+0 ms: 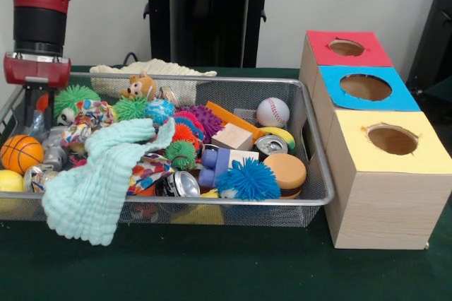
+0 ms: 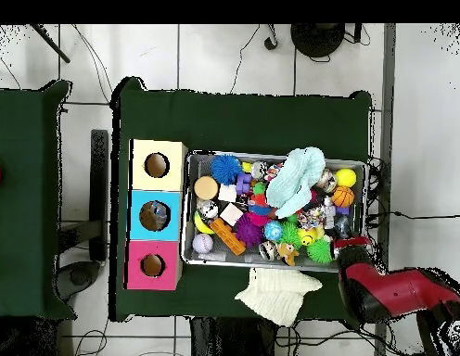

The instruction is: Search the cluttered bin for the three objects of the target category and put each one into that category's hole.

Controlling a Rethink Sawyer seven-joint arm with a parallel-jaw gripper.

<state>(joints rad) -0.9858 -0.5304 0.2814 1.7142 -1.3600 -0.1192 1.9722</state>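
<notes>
The wire mesh bin [image 1: 319, 198] is full of toys, with a mint cloth [image 1: 99, 174] draped over its front rim. My gripper [image 1: 30, 114] hangs on the red and black arm, lowered into the bin's left end, behind an orange basketball [image 1: 20, 152]. A greyish see-through thing [image 1: 55, 151], perhaps a dented bottle, lies right of the ball; the other bottles are hidden in the clutter. In the overhead view the gripper [image 2: 349, 241] is at the near right corner of the bin [image 2: 275, 155].
Three wooden boxes stand right of the bin, with holes in a red top [image 1: 346, 46], a blue top [image 1: 365, 87] and a yellow top [image 1: 392, 138]. Silver cans [image 1: 178, 184] [image 1: 272, 145], a baseball [image 1: 272, 111] and spiky balls lie in the bin. A cream cloth [image 2: 275, 292] lies beside it.
</notes>
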